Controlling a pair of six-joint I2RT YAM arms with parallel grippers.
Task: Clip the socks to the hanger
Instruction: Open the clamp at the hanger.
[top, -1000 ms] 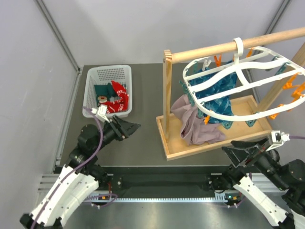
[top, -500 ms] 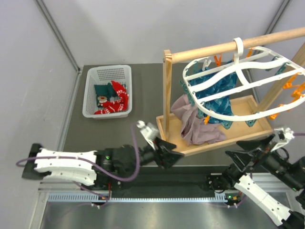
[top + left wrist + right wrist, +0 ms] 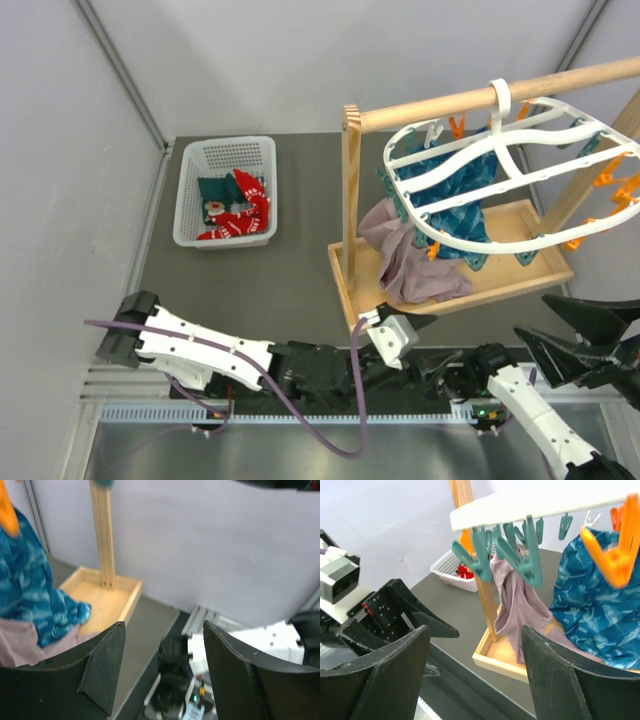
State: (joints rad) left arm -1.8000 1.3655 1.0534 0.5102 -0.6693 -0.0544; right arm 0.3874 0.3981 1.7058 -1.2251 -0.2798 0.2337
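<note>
Currently the socks, some red and some dark green, lie heaped in the white perforated basket at the far left corner of the table, well apart from both arms. The hanger, a white oval frame, hangs by its hook from the wooden rod over the right side of the table. Orange clips line its right rim, and the right wrist camera shows teal clips under one of its bars.

A teal-blue patterned cloth hangs from the frame. A mauve-grey cloth droops below it into the wooden tray, crowding the space under the frame's left half. The stand's upright post rises from the tray's left side, between the basket and the hanger.

The left gripper is held high over the near edge of the table, just in front of the tray's near left corner. Its fingers stand apart with nothing between them.

The right gripper sits at the near right corner of the table, its jaws spread and empty. From its wrist camera the post and the mauve-grey cloth stand between it and the basket, and the left gripper shows low on the left.
</note>
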